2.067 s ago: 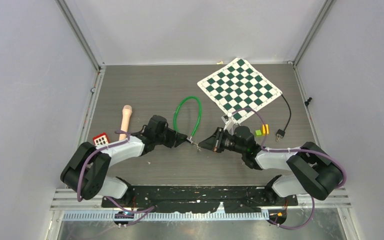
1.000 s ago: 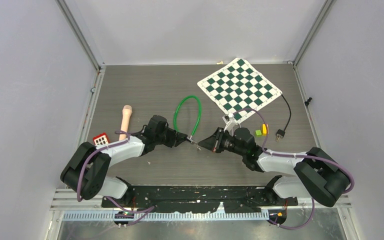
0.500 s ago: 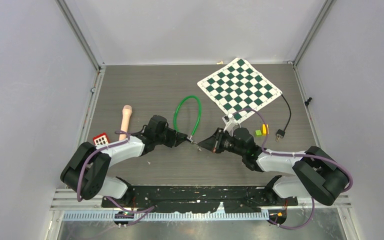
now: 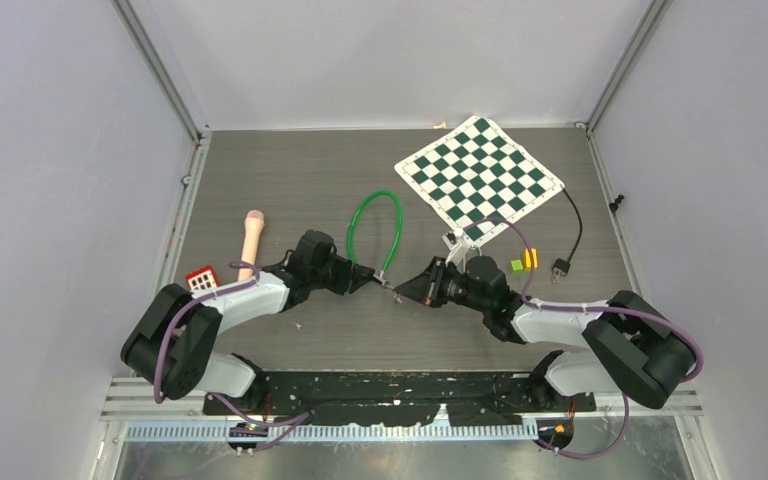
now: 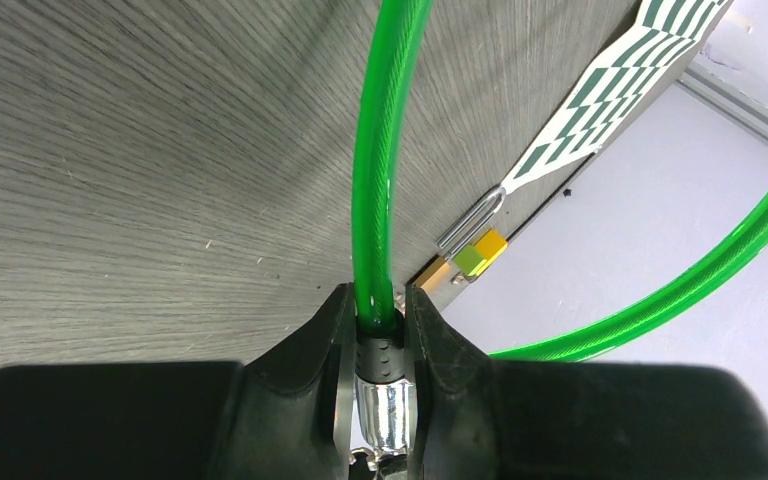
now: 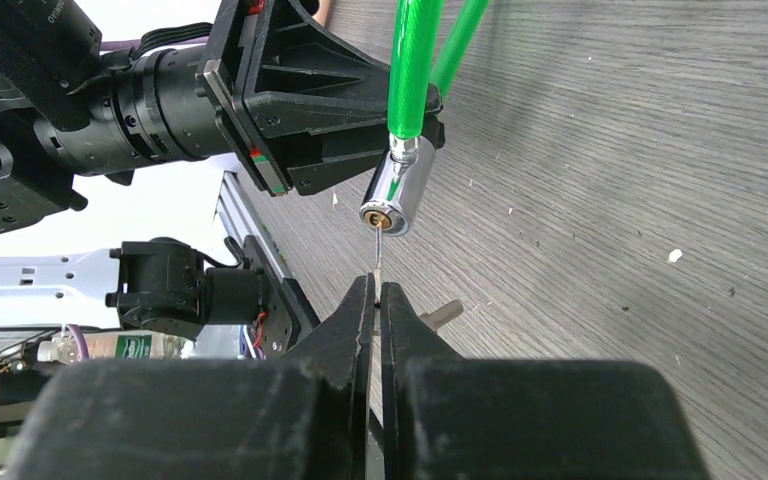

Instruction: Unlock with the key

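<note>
- The left pincer [image 5: 380,312] pinches the green cable [image 5: 382,150] at its black collar, right where it enters the lock [image 6: 395,190].
- The lock, a chrome cylinder, hangs tilted just below the left fingers, off the surface [image 4: 290,170], with its keyhole face turned toward the right pincer [image 6: 377,300].
- The right pincer is pressed together on the key [image 6: 377,250], and only the thin blade sticks out past its tips.
- The blade's tip meets the lock's face at the keyhole; how far in it sits I cannot tell.
- In the top view the two pincers meet tip to tip near the middle of the surface, and the cable's loop arches up off the surface behind them.
- A checkered mat [image 4: 480,180] lies at the far right, with green and yellow blocks [image 4: 525,262] near its front corner.
- A pink stick [image 4: 251,235] and a red box [image 4: 201,278] sit beside the left arm.
</note>
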Tool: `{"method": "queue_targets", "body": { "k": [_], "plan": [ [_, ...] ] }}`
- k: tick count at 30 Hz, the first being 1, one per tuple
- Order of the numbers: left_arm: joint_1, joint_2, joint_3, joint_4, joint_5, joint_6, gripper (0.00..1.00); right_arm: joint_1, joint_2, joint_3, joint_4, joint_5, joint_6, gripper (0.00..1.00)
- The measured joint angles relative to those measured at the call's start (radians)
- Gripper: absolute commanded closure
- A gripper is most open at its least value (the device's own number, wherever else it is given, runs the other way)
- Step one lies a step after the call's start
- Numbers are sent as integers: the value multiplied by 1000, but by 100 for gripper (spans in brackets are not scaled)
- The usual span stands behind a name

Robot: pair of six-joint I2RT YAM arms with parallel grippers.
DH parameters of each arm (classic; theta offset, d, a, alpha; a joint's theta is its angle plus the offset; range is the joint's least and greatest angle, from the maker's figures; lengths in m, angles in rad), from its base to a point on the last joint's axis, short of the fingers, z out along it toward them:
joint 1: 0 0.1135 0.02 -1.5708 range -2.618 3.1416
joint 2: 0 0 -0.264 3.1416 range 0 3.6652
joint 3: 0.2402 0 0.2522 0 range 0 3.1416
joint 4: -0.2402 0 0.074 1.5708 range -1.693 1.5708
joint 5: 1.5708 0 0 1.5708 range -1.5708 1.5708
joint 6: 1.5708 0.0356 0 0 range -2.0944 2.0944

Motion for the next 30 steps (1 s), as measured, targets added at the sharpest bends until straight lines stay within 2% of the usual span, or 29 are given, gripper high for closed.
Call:
{"method": "queue_targets", "body": {
  "k": [30],
  "plan": [
    [0, 0, -7, 12, -9, -2, 100, 26, 3, 0, 18, 59, -43, 95]
  ]
}}
